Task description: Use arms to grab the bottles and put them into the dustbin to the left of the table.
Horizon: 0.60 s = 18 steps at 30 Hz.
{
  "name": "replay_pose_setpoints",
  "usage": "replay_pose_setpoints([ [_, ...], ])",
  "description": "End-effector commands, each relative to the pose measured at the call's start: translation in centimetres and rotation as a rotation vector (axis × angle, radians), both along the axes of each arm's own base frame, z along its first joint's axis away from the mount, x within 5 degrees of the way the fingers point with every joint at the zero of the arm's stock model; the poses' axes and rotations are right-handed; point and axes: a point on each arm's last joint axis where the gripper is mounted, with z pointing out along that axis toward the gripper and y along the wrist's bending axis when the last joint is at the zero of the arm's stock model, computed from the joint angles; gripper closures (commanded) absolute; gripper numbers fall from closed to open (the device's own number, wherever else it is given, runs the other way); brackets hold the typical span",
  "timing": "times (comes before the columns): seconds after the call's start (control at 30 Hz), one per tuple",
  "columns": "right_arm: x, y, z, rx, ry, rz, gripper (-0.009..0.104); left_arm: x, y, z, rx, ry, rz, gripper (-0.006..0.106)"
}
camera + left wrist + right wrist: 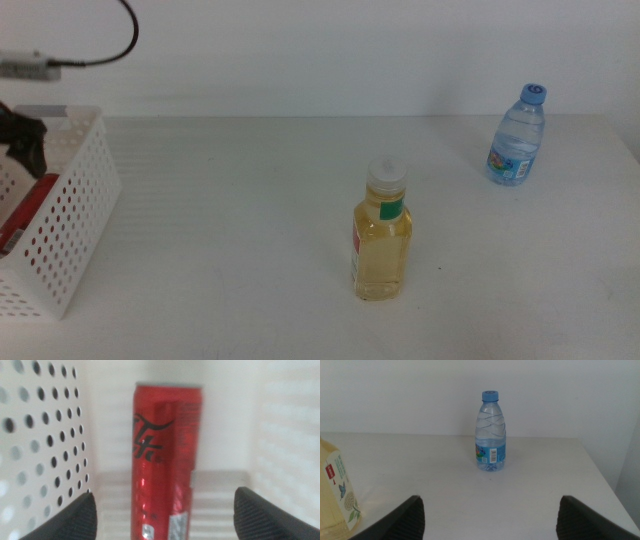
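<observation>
Middle view, starting at your far left: the white perforated plastic dustbin (70, 220) sits at the bench's left edge, and the left claw (25, 150) hangs over its open top. Through the holes you can see red, and the left wrist view confirms it: the red soda can (165, 460) lies inside the dustbin, its long axis running straight away from the claw, between two holed walls. The left claw (162, 515) stands released, its two dark jaws spread wide to either side of the can and apart from it. That view is soft, so whether the can rests flat on the floor or leans on the far wall is hard to say.

Moving right, the yellow-liquid bottle with a white cap (381, 235) stands upright near the middle of the plain white bench (230, 260). Further right and farther back, the small clear water bottle with a blue cap and label (517, 135) also stands upright.

The right claw (487, 517) is out of the middle view; its own camera shows it open too, jaws wide, holding nothing. The water bottle (490, 431) stands dead ahead of it, axis vertical, well apart. You would judge the right arm nearer to that bottle, with the yellow bottle (335, 490) off to its side.
</observation>
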Motion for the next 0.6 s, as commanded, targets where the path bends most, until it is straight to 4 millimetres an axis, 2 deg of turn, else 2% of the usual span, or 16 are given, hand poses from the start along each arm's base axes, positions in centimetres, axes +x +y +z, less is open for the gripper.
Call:
replay_pose_setpoints([
  [0.0, -0.4, 0.0, 1.7, -0.009, -0.132, -0.003, 0.022, -2.2, -1.7, 5.3, -0.017, -0.059, -0.010, 0.010],
  [0.33, -0.4, 0.0, 1.7, -0.009, -0.132, -0.003, 0.022, -6.1, -8.2, 12.8, -0.070, -0.270, -0.092, 0.010],
  [0.57, -0.4, 0.0, 1.7, -0.009, -0.132, -0.003, 0.022, -9.0, -13.2, 16.3, -0.121, -0.373, -0.247, 0.010],
])
